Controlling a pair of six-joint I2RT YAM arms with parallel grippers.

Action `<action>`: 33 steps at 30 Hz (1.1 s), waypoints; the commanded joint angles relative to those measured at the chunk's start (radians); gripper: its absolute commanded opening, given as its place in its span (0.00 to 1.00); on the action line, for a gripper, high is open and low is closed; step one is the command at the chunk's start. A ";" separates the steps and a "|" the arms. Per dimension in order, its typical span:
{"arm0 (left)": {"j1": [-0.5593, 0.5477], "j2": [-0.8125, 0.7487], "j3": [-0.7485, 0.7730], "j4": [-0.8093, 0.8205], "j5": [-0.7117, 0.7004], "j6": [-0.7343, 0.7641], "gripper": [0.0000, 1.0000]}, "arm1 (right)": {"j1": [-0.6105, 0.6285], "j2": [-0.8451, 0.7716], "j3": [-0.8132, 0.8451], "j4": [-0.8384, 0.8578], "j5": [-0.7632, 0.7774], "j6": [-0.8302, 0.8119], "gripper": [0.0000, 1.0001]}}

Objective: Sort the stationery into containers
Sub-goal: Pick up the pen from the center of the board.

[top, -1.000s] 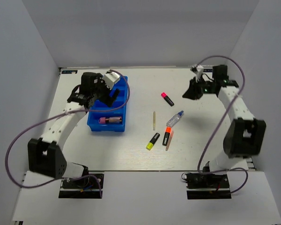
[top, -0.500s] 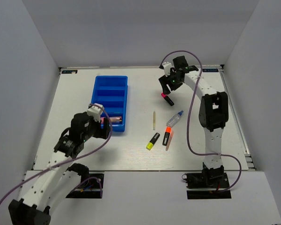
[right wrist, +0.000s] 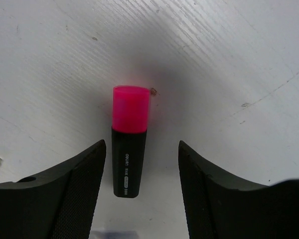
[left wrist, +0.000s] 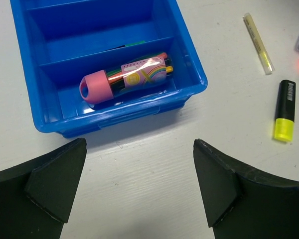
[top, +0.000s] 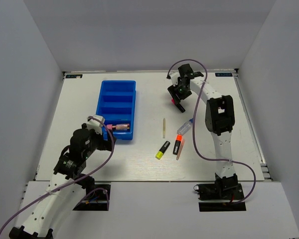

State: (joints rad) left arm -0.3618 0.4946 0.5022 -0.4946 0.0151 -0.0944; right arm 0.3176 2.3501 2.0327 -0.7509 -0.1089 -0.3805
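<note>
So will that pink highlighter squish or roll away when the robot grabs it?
Probably no squishing: the pink highlighter looks like stubby hard plastic, so it is likely stiff and light. It lies flat on the smooth white table, so a bump might slide or roll it a little. The right gripper has a finger on each side, so a squeeze should catch it.

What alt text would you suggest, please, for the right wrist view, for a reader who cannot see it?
A black highlighter with a pink cap lies on the white table, between the open fingers of the right tool, touching neither.
</note>
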 commanded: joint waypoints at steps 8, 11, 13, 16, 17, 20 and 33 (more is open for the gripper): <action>0.004 -0.014 -0.005 -0.001 -0.009 -0.008 1.00 | 0.029 -0.009 -0.118 0.053 0.000 -0.014 0.59; 0.006 -0.014 -0.005 -0.004 -0.009 -0.011 1.00 | 0.032 -0.018 -0.183 0.079 0.021 -0.017 0.54; 0.004 -0.019 -0.005 -0.002 -0.009 -0.010 1.00 | 0.035 -0.021 -0.203 0.099 0.034 -0.021 0.41; 0.004 -0.022 -0.007 -0.001 -0.040 -0.011 1.00 | 0.043 -0.032 -0.213 0.093 0.040 -0.034 0.22; 0.004 -0.024 -0.008 -0.001 -0.047 -0.013 1.00 | 0.043 -0.034 -0.210 0.082 0.040 -0.038 0.09; 0.006 -0.036 -0.011 0.001 -0.072 -0.016 1.00 | 0.049 -0.070 -0.172 0.047 -0.003 -0.067 0.00; 0.021 -0.137 -0.059 0.044 -0.273 -0.071 1.00 | 0.290 -0.319 0.007 -0.153 -0.454 -0.443 0.00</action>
State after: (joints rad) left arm -0.3485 0.3809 0.4629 -0.4850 -0.1795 -0.1436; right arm 0.5198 2.1139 2.0068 -0.8814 -0.4110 -0.7078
